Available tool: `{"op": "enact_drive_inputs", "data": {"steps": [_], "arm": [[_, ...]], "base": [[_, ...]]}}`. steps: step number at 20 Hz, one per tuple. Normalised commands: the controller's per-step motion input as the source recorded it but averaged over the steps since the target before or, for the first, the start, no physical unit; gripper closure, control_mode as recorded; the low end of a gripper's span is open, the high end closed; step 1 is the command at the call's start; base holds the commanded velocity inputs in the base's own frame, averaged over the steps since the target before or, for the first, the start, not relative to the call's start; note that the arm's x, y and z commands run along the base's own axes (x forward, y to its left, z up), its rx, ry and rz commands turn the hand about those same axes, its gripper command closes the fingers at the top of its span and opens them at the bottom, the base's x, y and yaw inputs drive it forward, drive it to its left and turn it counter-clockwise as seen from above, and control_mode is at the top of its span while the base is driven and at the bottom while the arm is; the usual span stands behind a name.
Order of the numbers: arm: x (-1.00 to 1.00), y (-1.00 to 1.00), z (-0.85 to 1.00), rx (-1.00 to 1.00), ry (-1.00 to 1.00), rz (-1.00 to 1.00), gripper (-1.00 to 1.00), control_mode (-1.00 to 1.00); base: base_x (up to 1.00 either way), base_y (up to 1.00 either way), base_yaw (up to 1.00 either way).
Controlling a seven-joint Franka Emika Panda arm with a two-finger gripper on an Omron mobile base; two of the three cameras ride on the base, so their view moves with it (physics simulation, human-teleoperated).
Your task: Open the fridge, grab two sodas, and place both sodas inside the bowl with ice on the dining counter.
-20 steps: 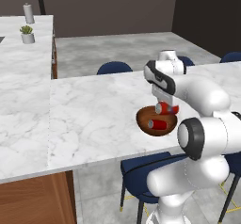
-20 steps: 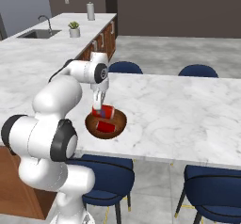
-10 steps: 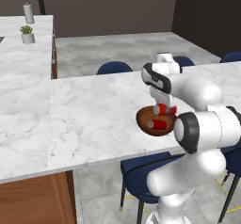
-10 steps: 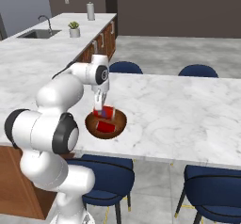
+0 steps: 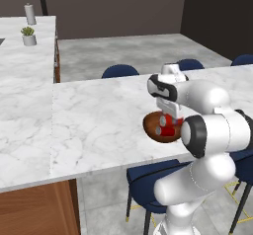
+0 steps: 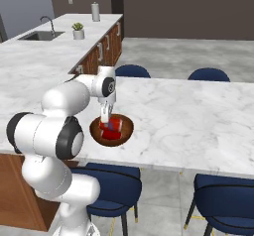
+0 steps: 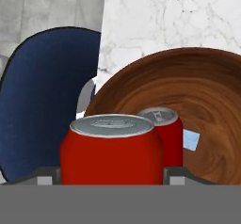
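Observation:
My gripper (image 7: 112,172) is shut on a red soda (image 7: 112,150) with a silver top, held on its side over the brown wooden bowl (image 7: 197,91). A second red soda (image 7: 164,126) lies on its side in the bowl beside a pale ice cube (image 7: 190,140). From the base views, the gripper (image 5: 170,121) (image 6: 106,123) points down into the bowl (image 5: 152,125) (image 6: 125,131), which sits near the front edge of the dining counter (image 5: 99,115) (image 6: 188,116). The held soda (image 6: 110,127) shows red at the fingers. The fridge is out of view.
Dark blue chairs (image 5: 120,71) (image 6: 208,74) line the far side of the counter, and others (image 5: 148,179) (image 6: 223,195) (image 7: 47,96) stand at the near side below the bowl. A second marble counter holds a potted plant (image 5: 28,35) (image 6: 78,30) and a sink (image 6: 42,34).
The hand has lowered slightly toward the bowl with the soda still in its grip. The can in the bowl has not moved.

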Motion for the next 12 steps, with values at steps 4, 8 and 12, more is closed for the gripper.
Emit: {"op": "enact_drive_inputs", "data": {"steps": [4,8,12], "arm": [[0.05,0.0,-0.2,0.0,0.02,0.0,1.0,-1.0],[0.02,0.0,-0.17,0.0,0.0,0.0,1.0,-1.0],[0.01,0.0,-0.08,0.0,0.0,0.0,1.0,-1.0]], "base": [[0.0,0.0,0.0],[0.0,0.0,0.0],[0.0,0.0,0.0]]}}
